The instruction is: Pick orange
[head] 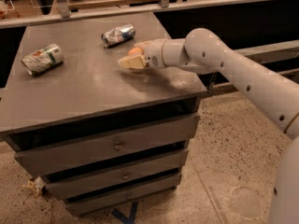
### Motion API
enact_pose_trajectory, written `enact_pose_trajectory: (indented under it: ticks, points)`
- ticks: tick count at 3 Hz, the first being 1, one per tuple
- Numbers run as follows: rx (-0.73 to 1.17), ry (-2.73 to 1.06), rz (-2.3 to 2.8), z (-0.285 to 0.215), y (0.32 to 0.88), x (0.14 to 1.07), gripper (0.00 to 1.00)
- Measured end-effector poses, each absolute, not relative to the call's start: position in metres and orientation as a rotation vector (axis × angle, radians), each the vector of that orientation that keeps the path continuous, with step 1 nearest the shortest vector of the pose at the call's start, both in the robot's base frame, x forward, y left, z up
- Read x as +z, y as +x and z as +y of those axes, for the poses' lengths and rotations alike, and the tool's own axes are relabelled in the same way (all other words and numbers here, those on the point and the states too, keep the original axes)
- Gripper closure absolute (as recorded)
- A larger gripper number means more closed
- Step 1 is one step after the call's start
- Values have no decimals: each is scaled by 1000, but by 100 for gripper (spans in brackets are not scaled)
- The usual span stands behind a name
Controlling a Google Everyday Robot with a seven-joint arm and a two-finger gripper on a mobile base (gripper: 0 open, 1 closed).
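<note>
- Orange (135,52): round, pale orange and matte. It shows no long axis, and no stem or other mark says which way it points.
- It sits over the right rear part of the grey cabinet top (84,87), near the crushed silver-blue can (118,35) and a little in front and to the right of it.
- Only the orange's upper half shows. The gripper's pale front covers its lower edge, so I cannot tell if it rests on the top.
- Gripper (131,55): reaches in from the right, roughly level and low over the top, its tip pointing left. The orange is set right against its front end.
- The gripper is a bit over half open. Cannot tell whether it has a hold on the orange.
- A soft shadow lies on the top just under the gripper and wrist.
- Arm (210,55): white and thick, crossing from the lower right corner to the cabinet's right edge.
- Crushed white-green can (42,58): on its side at the left of the top, well apart from the orange.
- Below the top: three grey drawers (117,146), stacked. Speckled floor (224,148) is around the cabinet.
</note>
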State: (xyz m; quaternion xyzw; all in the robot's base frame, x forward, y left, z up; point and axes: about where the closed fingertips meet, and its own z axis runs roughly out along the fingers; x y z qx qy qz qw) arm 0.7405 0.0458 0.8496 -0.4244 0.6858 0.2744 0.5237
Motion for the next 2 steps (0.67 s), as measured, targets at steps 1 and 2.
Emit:
enact_pose_trajectory:
  ticks: [1, 2]
  points:
    - [659, -1018, 1616, 50, 739, 855, 59]
    - [660, -1016, 1566, 53, 735, 873, 82]
